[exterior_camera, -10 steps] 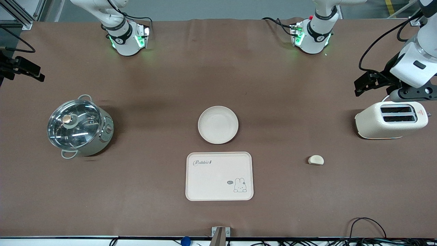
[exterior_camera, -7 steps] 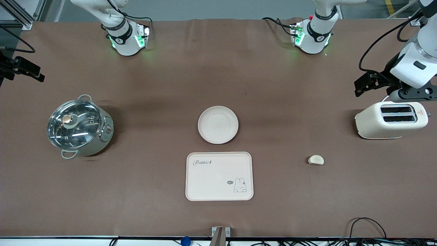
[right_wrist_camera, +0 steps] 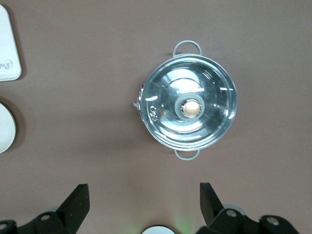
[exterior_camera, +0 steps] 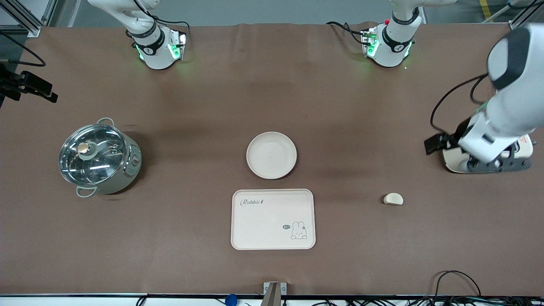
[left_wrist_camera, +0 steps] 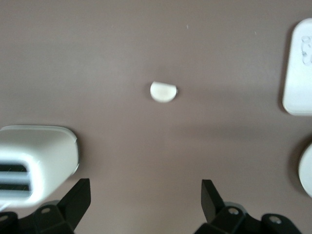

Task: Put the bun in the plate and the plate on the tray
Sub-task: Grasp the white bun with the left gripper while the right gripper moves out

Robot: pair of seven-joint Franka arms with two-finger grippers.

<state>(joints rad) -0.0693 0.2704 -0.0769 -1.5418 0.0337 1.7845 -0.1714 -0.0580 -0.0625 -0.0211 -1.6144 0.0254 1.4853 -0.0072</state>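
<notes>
1. Front view: the plate [exterior_camera: 271, 155] sits empty at the centre of the frame on the brown surface [exterior_camera: 191, 106]. The tray [exterior_camera: 272, 221] lies just below it, not touching it. The bun [exterior_camera: 393, 199] lies alone, lower in the frame than the toaster [exterior_camera: 451, 160], toward the left arm's end. A lidded pot [exterior_camera: 98, 157] stands at the right arm's end. The left hand [exterior_camera: 496, 165] hangs over the toaster and covers most of it. From here we cannot tell how its fingers are set.
2. Left wrist view: here the left hand [left_wrist_camera: 145, 204] shows its fingers spread wide, gripping nothing. The bun [left_wrist_camera: 163, 91] lies on its side on bare surface. The toaster [left_wrist_camera: 34, 156], the tray [left_wrist_camera: 300, 73] and the plate [left_wrist_camera: 307, 170] are cut off at the frame's edges.
3. Right wrist view: the right hand [right_wrist_camera: 144, 209] is spread and empty above the surface near the pot [right_wrist_camera: 187, 108]. We see only slivers of the tray [right_wrist_camera: 7, 48] and the plate [right_wrist_camera: 5, 129].
</notes>
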